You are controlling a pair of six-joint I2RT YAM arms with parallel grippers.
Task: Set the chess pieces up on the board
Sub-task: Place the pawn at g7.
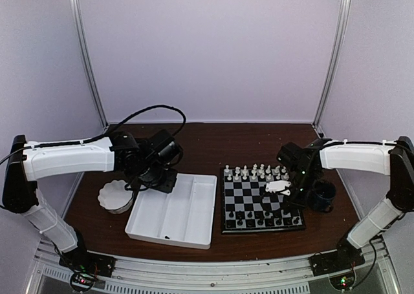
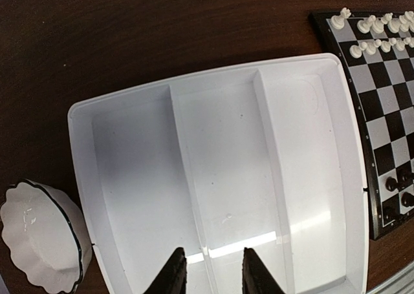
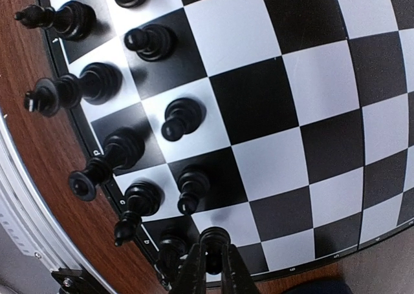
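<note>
A: How'd the arms look?
B: Left arm [image 1: 68, 158] & right arm [image 1: 356, 157] had white shells, blk joints, blk bases.
A: Cables? Tools?
B: Blk cable [image 1: 155, 106] ran off left arm; left tool [image 2: 215, 271] & right tool [image 3: 210, 258] had blk tapered fingers.

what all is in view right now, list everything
table: one, dark brown, under everything
board: one, black and pale checks, right of centre
white chessmen: two rows, too small to count, far side of board
black chessmen: about ten showing, near side of board
tray: one, white, three compartments, left of board
bowl: one, white scalloped, left of tray
left gripper: open, over tray
right gripper: shut on one black piece, near board corner
</note>
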